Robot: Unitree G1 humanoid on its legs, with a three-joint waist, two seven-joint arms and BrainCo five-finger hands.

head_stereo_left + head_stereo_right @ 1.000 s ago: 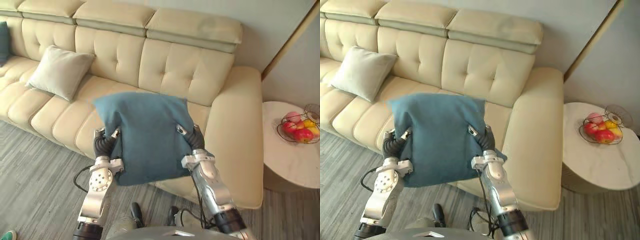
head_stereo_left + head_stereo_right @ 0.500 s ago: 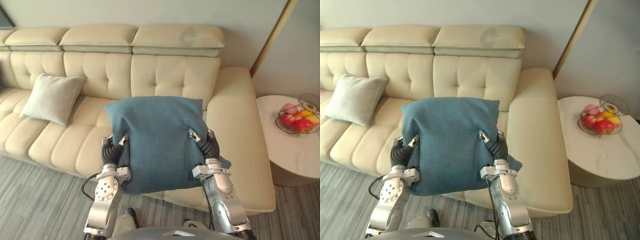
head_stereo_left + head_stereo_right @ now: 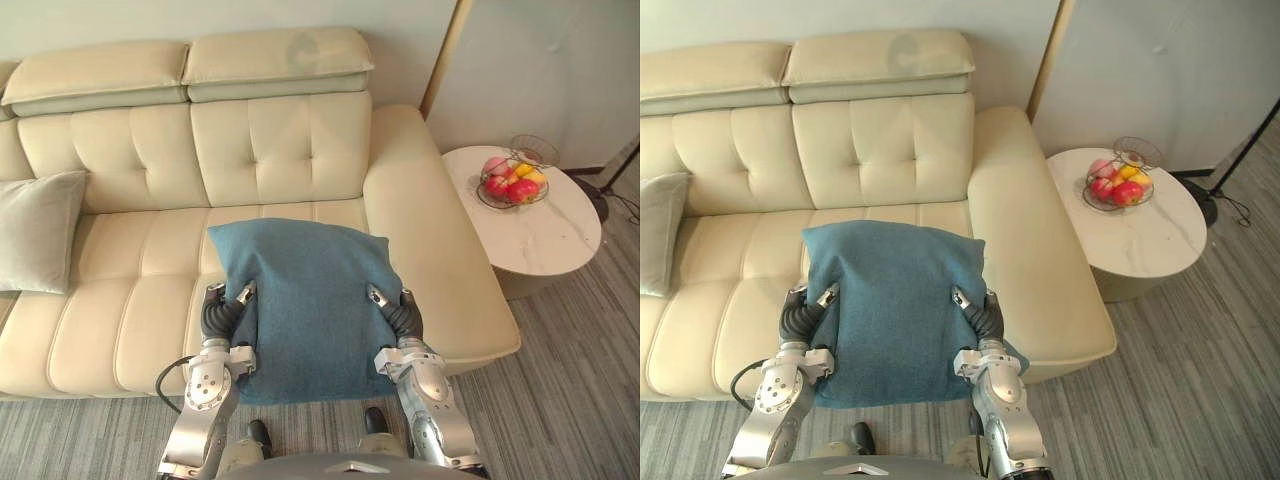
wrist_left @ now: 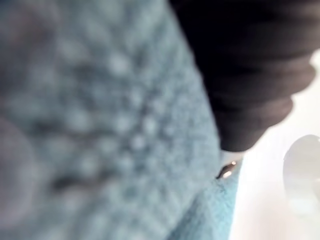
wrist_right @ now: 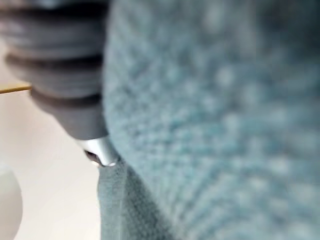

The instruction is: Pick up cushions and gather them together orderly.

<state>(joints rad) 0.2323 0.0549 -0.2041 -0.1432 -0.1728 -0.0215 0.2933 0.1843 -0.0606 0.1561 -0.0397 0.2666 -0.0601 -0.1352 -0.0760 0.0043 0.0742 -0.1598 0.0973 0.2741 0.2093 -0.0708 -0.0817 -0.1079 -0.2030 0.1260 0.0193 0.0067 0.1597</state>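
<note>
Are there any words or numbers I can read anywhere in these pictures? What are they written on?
None: there is no text to quote.
No words, numbers, labels or signs can be read on the blue cushion, the grey cushion, the sofa, the round table or the fruit.

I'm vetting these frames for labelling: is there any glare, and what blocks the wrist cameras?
Left eye view: even light, no hard glare on the sofa; the blue cushion covers little of the left hand and right hand. Left wrist view: cushion fabric close against the camera, beside the hand's dark cover. Right wrist view: the same.
</note>
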